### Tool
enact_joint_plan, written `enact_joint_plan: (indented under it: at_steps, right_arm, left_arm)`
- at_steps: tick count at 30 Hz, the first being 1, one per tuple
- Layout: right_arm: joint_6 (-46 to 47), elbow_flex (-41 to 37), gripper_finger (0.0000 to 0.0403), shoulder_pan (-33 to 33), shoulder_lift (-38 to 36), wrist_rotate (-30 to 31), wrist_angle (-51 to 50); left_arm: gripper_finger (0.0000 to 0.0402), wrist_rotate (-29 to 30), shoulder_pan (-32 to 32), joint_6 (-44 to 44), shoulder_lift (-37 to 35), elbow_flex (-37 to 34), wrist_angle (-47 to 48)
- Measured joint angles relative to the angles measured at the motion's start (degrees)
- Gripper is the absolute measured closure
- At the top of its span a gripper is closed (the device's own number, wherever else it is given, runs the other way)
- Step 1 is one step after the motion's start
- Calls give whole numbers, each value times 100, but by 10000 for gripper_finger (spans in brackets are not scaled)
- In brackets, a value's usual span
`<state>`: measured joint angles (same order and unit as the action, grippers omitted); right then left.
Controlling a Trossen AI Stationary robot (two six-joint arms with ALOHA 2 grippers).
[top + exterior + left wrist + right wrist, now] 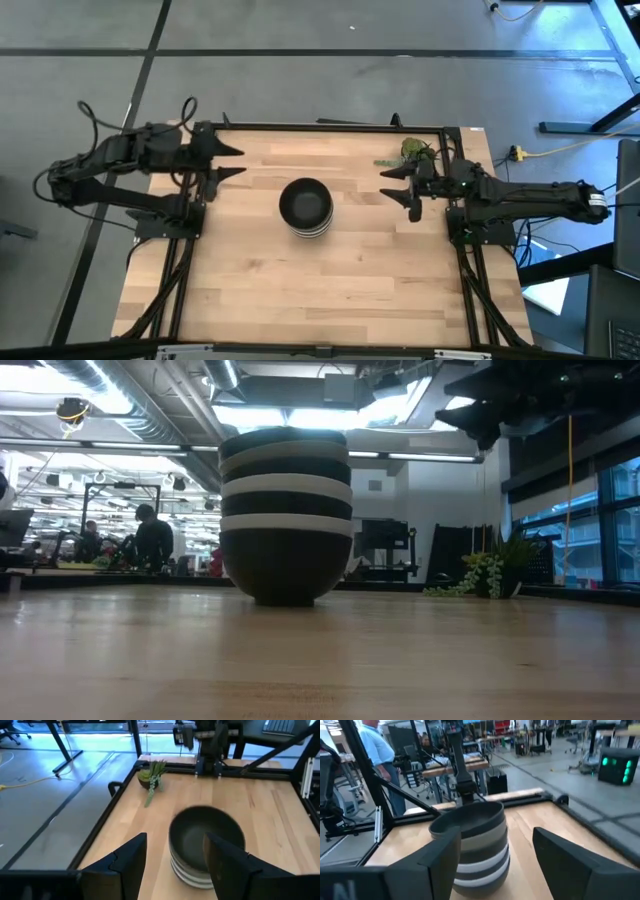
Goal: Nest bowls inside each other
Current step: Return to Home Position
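Sitting mid-counter: stack of bowls (305,207), all nested into one pile, mouth up, a black bowl on top. The low view shows dark and pale rims alternating up the pile, with a black bowl at the base resting on the counter (330,290). The pile stands upright with no visible lean.

Left claw (238,162): fingers apart, nothing between them, hovering by its own counter edge. The stack is straight ahead of its tips, well apart. In the left wrist view both fingers (130,865) frame the pile without touching it.

Right claw (390,185): fingers apart, empty, at the opposite counter edge and pointed at the stack, also well apart from it. The right wrist view shows the same: fingers (435,865) spread, pile ahead between them, no contact.

The stack sits between the two claws, a little nearer the left claw's tips.

Plant sprig (412,152) lies just beside the right claw, at the counter corner.

A person (152,535) is in the room beyond the counter.
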<state>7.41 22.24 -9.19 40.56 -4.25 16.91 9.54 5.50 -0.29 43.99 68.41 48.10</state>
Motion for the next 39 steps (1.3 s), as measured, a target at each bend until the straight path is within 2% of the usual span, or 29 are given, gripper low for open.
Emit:
enact_joint_plan:
  at_steps: [10,20,24,29,35,39]
  right_arm:
    - [-614,2,155,-5,-411,4,-658]
    - [-787,1,155,-385,-488,4,-821]
    - [-793,0,155,-606,-487,-30,-874]
    - [-773,1,155,-951,-483,-392,-870]
    - [-759,1,155,-1294,-483,-746,-852]
    - [-758,1,155,-1472,-483,-825,-792]
  left_arm:
    - [212,143,-63,-62,-1422,-1793,-670]
    - [212,320,-59,-61,-2555,-2989,-860]
    - [212,348,-59,-54,-2877,-3258,-911]
    - [212,350,-59,255,-3155,-3373,-1194]
    - [212,350,-59,15,-3296,-3373,-1290]
    - [212,321,-59,-85,-3296,-3374,-1861]
